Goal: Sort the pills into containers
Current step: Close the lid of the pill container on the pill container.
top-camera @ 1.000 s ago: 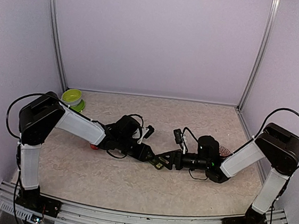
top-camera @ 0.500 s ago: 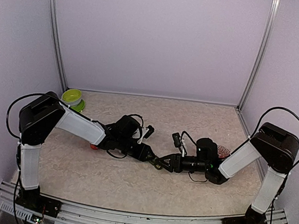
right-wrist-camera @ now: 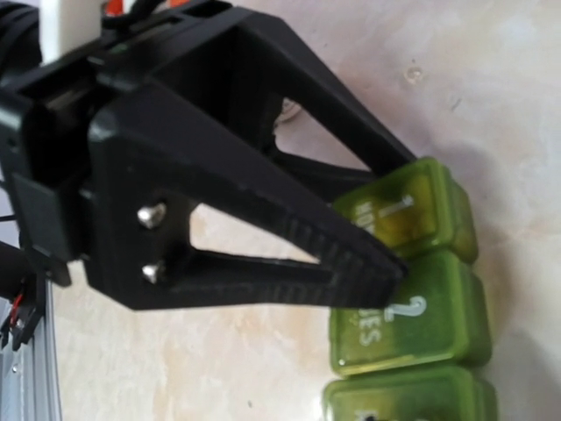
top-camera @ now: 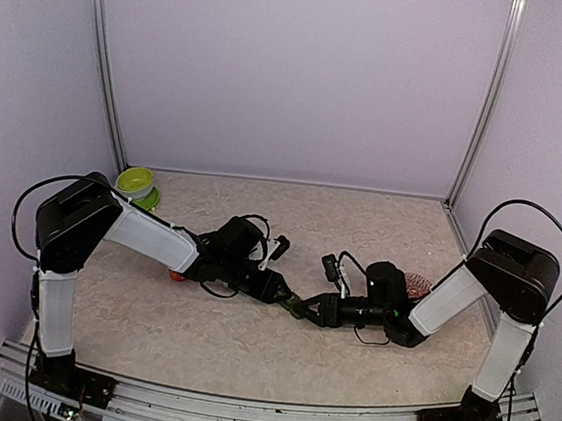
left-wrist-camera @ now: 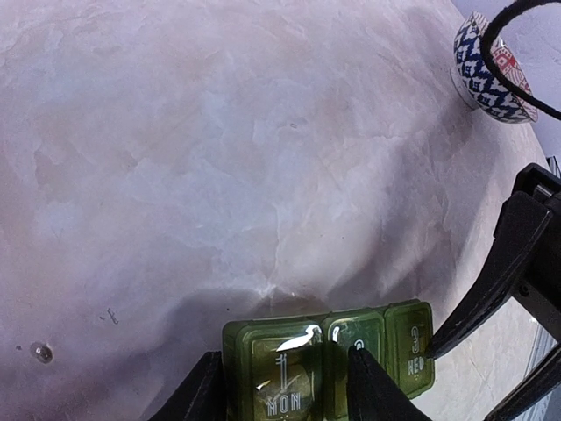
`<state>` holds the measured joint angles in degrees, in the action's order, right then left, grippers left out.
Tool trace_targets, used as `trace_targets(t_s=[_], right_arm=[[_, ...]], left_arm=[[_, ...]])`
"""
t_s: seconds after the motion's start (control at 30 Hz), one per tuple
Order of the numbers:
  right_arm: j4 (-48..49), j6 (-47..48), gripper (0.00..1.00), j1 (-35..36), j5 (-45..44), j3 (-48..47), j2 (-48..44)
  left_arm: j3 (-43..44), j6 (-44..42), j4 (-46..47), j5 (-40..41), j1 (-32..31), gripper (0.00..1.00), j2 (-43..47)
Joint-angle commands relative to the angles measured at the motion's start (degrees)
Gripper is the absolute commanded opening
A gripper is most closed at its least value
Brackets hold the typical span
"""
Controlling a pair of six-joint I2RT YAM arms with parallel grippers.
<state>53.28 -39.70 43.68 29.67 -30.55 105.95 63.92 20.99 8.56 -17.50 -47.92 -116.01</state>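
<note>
1. So, my left tool is clenched on the containers, one finger on each side of the box marked MON at the row's end.
2. The row of three green boxes lies on the tabletop near the middle, between my two arms.
3. My right tool sits at the other end, one fingertip touching the box marked WED. I cannot tell whether it has a hold there.
4. All three lids look shut, and I can make out no pill inside any box, so I judge the sorting hardly begun.
5. A small red thing lies by my left arm, too small to name. A patterned bowl stands well apart to the right, its contents hidden.
6. Left to do, as I reckon it: open a lid, find the pills and place them.
</note>
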Motion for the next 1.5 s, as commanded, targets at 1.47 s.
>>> trace_targets(t_s=[1.47], right_arm=[[-17.5, 6.1, 0.56, 3.0, 0.2, -6.7, -9.6]], left_arm=[[-0.9, -0.2, -3.3, 2.6, 1.4, 0.51, -1.7]])
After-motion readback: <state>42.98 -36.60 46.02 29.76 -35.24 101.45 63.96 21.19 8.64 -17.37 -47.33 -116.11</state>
